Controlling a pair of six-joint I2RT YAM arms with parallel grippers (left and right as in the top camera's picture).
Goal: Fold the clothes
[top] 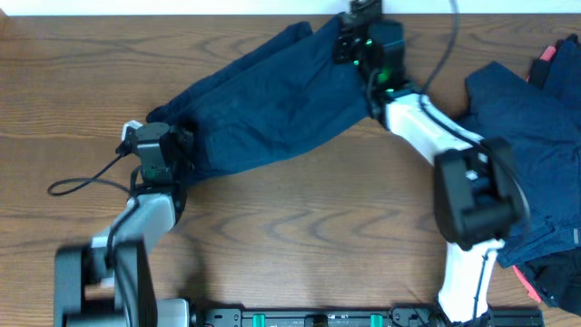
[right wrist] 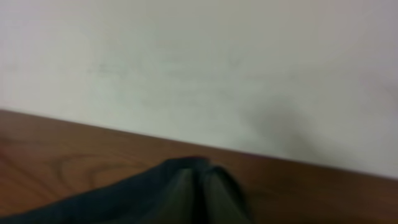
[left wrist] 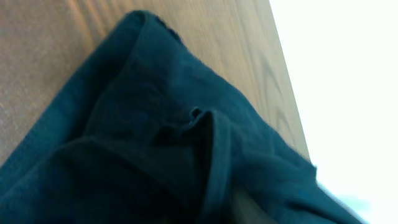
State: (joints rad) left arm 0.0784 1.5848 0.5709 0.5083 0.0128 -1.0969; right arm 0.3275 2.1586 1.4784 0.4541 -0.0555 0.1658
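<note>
One navy garment of the clothes (top: 272,100) lies stretched in a long diagonal band across the wooden table (top: 300,227), from mid-left up to the far edge. My left gripper (top: 182,138) is at its lower left end. In the left wrist view the cloth (left wrist: 155,124) fills part of the frame and hides the jaws. My right gripper (top: 349,38) is at the garment's far upper end. In the right wrist view its two fingers stand close together (right wrist: 200,171), with dark cloth (right wrist: 124,199) over and between the tips.
More navy clothes (top: 531,145) lie heaped at the table's right edge, with a small red-pink object (top: 546,53) showing beside them. A black cable (top: 82,182) loops on the table left of my left arm. A pale wall (right wrist: 199,62) rises just behind the far edge.
</note>
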